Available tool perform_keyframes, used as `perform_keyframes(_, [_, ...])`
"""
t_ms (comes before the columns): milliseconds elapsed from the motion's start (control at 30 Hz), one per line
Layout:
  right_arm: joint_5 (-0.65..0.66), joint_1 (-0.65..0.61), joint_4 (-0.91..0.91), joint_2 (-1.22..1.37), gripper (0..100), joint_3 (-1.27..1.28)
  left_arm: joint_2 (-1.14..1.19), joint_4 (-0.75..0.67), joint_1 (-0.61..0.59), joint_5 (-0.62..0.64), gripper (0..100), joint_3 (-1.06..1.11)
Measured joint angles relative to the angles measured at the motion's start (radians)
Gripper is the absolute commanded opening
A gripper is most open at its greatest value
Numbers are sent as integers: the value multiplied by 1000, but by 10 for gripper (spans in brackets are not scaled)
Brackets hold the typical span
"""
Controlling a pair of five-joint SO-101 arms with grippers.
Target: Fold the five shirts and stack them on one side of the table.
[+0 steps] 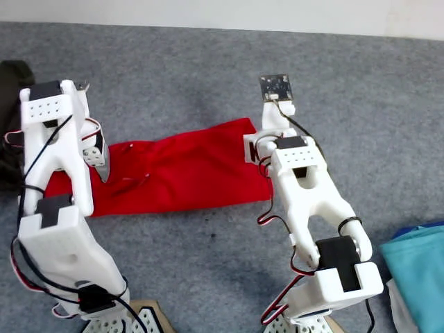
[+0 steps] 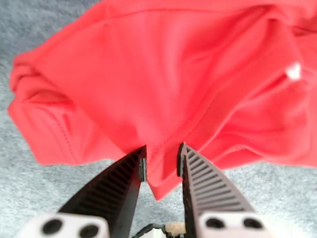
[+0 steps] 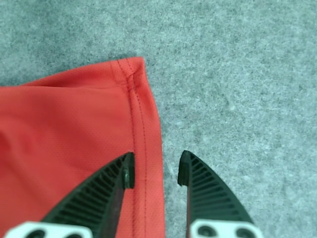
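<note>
left arm: white blocky shells, black servo blocks, red-black-white wire loops, grid of small holes on top plate | right arm: same white shells, black servos, black cable, dark circuit board at tip | left claw: black ribbed tapering jaws, white bases with round holes | right claw: same build
</note>
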Motion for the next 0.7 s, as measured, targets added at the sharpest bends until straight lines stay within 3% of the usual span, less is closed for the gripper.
perform_keyframes(133, [0,0,0,0,156,0,-26,-8,0,-6,134,0])
perform_keyframes(400, [0,0,0,0,156,0,-28,-189,0,40,130,-28])
perform_keyframes(700, [0,0,0,0,156,0,101,-212,92,23,120,68])
